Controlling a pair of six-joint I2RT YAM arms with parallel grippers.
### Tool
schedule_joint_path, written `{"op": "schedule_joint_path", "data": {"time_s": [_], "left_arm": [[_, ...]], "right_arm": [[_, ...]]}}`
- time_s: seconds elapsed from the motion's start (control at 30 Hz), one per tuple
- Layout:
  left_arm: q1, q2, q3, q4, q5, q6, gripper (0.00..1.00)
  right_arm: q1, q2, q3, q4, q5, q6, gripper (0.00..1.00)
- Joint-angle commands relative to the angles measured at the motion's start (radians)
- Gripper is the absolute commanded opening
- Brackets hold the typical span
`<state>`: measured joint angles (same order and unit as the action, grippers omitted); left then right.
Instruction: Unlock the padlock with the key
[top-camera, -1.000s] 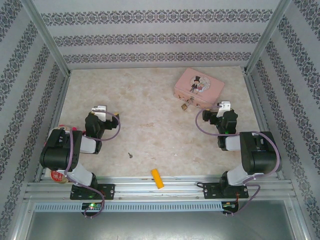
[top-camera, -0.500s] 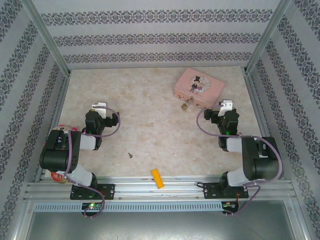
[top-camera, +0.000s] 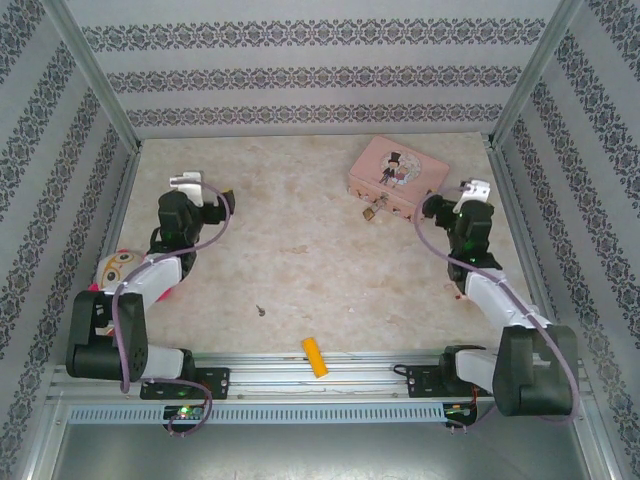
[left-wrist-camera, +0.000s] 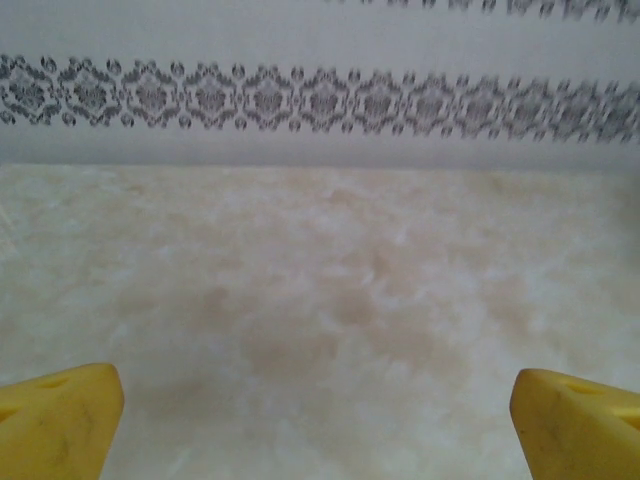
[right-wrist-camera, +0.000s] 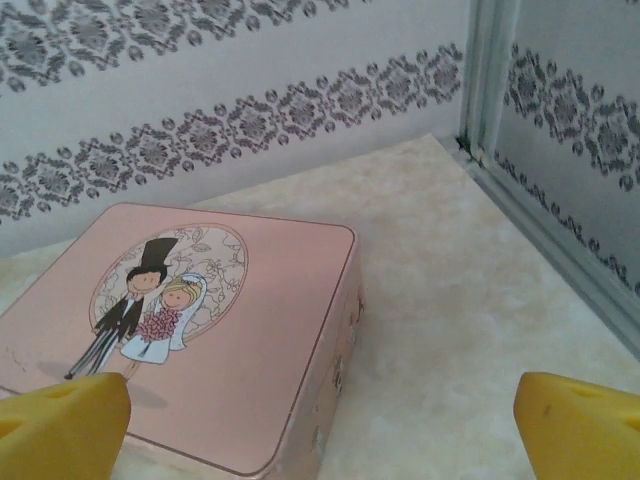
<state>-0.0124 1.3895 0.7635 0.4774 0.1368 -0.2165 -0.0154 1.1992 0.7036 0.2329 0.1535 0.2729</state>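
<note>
- Left hand (left-wrist-camera: 315, 400): released, yellow fingers (left-wrist-camera: 55, 420) spread wide with nothing between them. They hang over bare tabletop (left-wrist-camera: 320, 300), facing the patterned back wall.
- Right hand (right-wrist-camera: 320, 400): also released and empty. It hovers at the near right corner of the pink tin (right-wrist-camera: 200, 330), whose lid sits in the lower left of the wrist view.
- Key (top-camera: 260, 310): lies flat on the tabletop, lower centre of the top view, well apart from both hands and from the lock.
- Padlock (top-camera: 371, 212): right of centre in the upper half of the top view, touching the tin's near side. It looks hooked on the clasp (too small to be sure).
- Likely step: fetching the key. The left arm seems the better pick, but the hand has to swing toward lower centre and tip downward.
- The key is tiny and thin, so narrow the fingers first and drop straight down. Pinch the head end so the blade sticks out free. Its heading is too small to read, so check in the wrist view before closing.
- The right hand is well placed to steady the lock; grip the brass body, not the shackle.
- Don't mistake the yellow block (top-camera: 315, 357) at bottom centre for the target; it sits near the key.
</note>
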Motion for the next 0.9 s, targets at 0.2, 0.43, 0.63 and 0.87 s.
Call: {"op": "schedule_joint_path", "data": {"time_s": [0.2, 0.43, 0.63, 0.87], "left_arm": [[-0.215, 0.309, 0.401, -0.091, 0.083, -0.305, 0.99], [-0.337, 0.623, 0.774, -0.253, 0.124, -0.378, 0.99], [-0.409, 0.856, 1.087, -0.394, 0.186, -0.369, 0.99], [-0.456, 1.084, 1.43, -0.595, 0.209, -0.329, 0.98]], "right_arm": [[-0.039, 0.218, 0.325, -0.477, -0.074, 0.259, 0.98], [-0.069, 0.373, 0.435, -0.511, -0.181, 0.342, 0.98], [-0.072, 0.479, 0.498, -0.508, -0.233, 0.372, 0.98], [-0.074, 0.556, 0.54, -0.499, -0.247, 0.388, 0.94]]}}
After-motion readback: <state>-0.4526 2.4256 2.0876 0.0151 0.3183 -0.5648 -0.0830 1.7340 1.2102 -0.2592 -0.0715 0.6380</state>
